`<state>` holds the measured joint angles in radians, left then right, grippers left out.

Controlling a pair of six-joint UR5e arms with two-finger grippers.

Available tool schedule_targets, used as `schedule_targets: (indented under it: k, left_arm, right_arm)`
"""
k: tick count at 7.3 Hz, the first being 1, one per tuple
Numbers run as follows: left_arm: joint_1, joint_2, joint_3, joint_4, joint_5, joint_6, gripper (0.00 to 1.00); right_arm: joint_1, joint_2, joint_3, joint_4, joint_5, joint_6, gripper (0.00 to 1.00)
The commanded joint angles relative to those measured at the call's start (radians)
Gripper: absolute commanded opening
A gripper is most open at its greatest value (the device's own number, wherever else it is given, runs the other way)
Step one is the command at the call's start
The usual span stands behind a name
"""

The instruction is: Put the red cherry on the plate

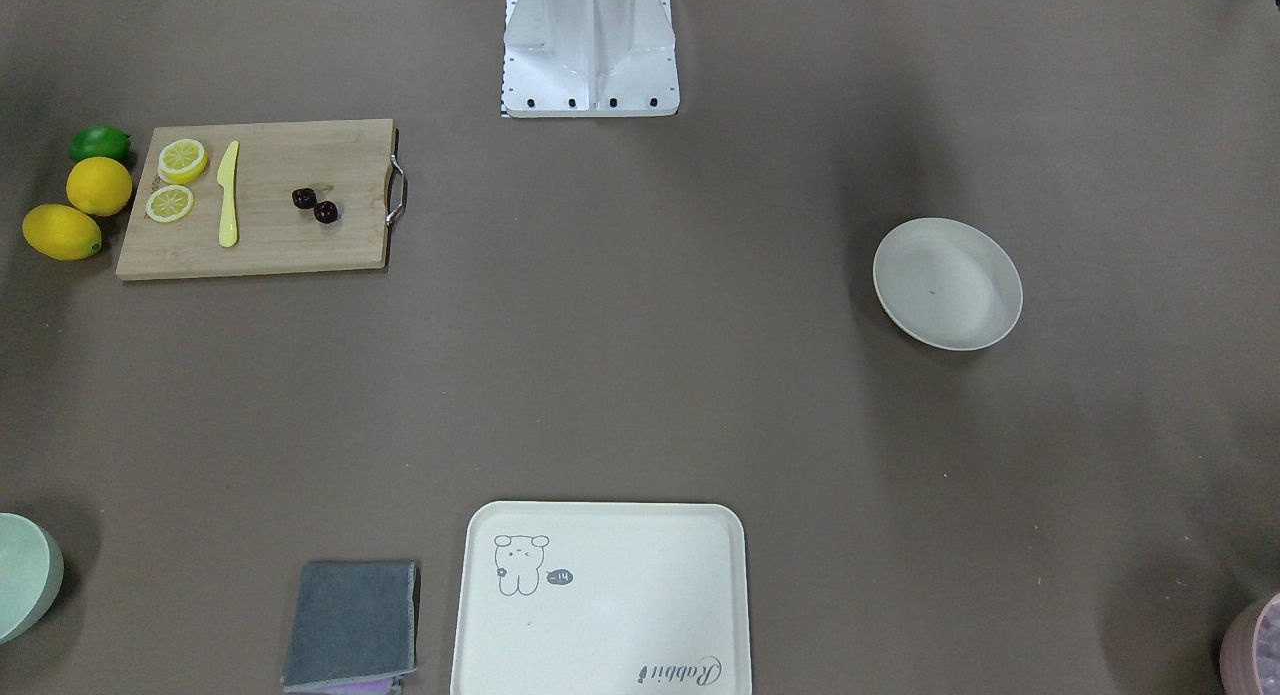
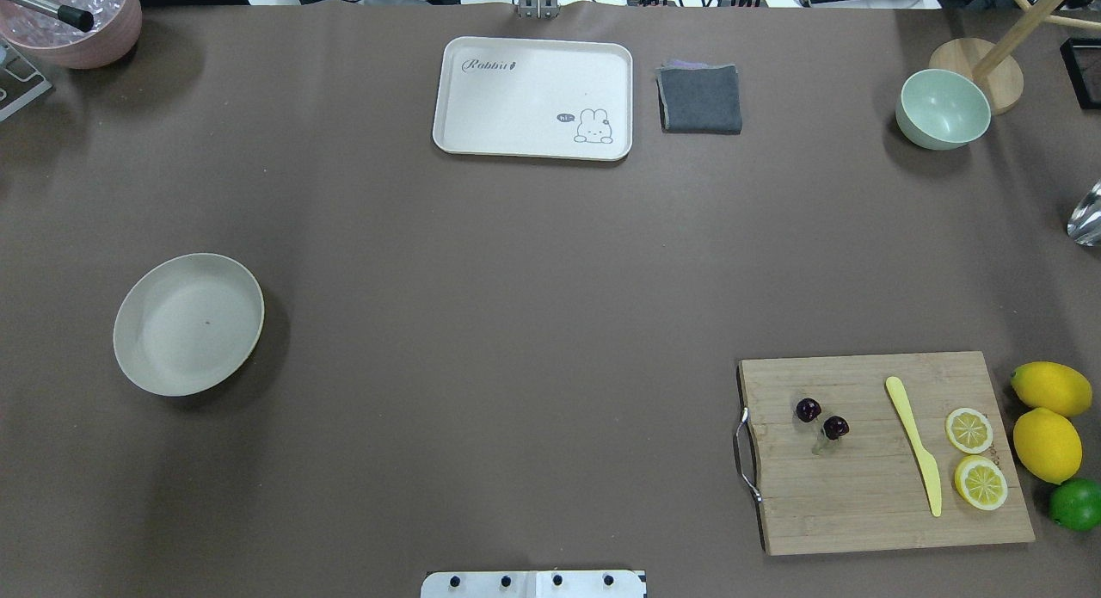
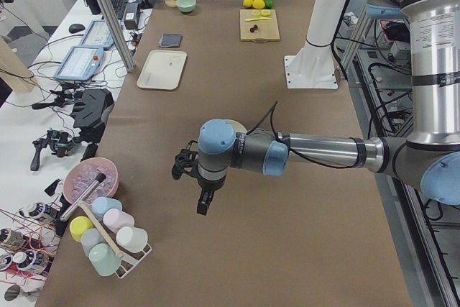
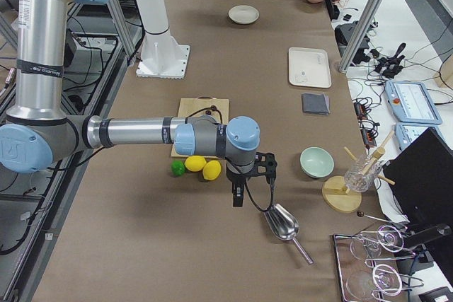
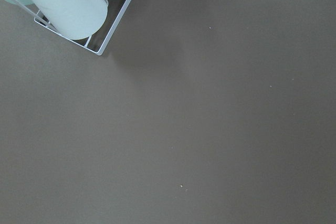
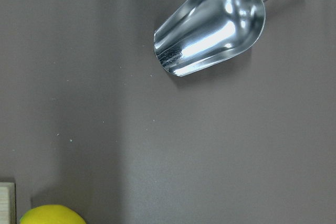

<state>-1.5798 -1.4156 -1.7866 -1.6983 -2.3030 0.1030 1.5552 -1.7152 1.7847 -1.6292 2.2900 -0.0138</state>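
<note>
The red cherry [image 1: 315, 204] [image 2: 821, 419], two dark glossy balls on thin stems, lies on the wooden cutting board [image 2: 869, 495] near its handle end. Far across the table stands the plate [image 1: 948, 283] [image 2: 188, 323], off-white, with nothing on it. Neither gripper appears in the overhead or front views. The left gripper [image 3: 204, 203] hangs over bare table near a cup rack, far from the cherry. The right gripper [image 4: 238, 196] hangs beyond the lemons, beside a metal scoop. Whether either gripper is open or shut I cannot tell.
On the board lie a yellow knife [image 2: 914, 444] and two lemon slices [image 2: 968, 429]. Two lemons [image 2: 1047, 443] and a lime [image 2: 1076, 504] sit beside it. A rabbit tray [image 2: 482, 129], grey cloth [image 2: 700, 99], green bowl [image 2: 943, 109], pink bowl [image 2: 73, 21], metal scoop [image 6: 212, 24] and cup rack [image 5: 63, 3] stand around the edges.
</note>
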Motion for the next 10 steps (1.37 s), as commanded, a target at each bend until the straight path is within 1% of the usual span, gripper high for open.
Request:
schedule_targets:
  k: [1, 4, 6, 7, 10]
  left_arm:
    - [0.003, -0.003, 0.001, -0.001, -0.006, 0.003, 0.98]
    - [0.006, -0.012, 0.004, -0.02, -0.004, 0.006, 0.98]
    - [0.009, 0.0, 0.01, -0.115, 0.005, 0.001, 0.98]
    - [0.01, -0.017, 0.045, -0.119, -0.003, -0.006, 0.98]
    - [0.007, -0.019, 0.036, -0.11, -0.007, -0.005, 0.98]
  right_arm:
    - [0.0, 0.003, 0.001, 0.0, 0.0, 0.0, 1.0]
    - [0.0, 0.005, 0.001, 0.0, 0.002, 0.002, 1.0]
    - [0.0, 0.005, 0.002, 0.0, 0.002, 0.002, 1.0]
    - [0.0, 0.005, 0.002, 0.0, 0.002, 0.002, 1.0]
    - [0.0, 0.009, 0.005, 0.0, 0.003, 0.003, 1.0]
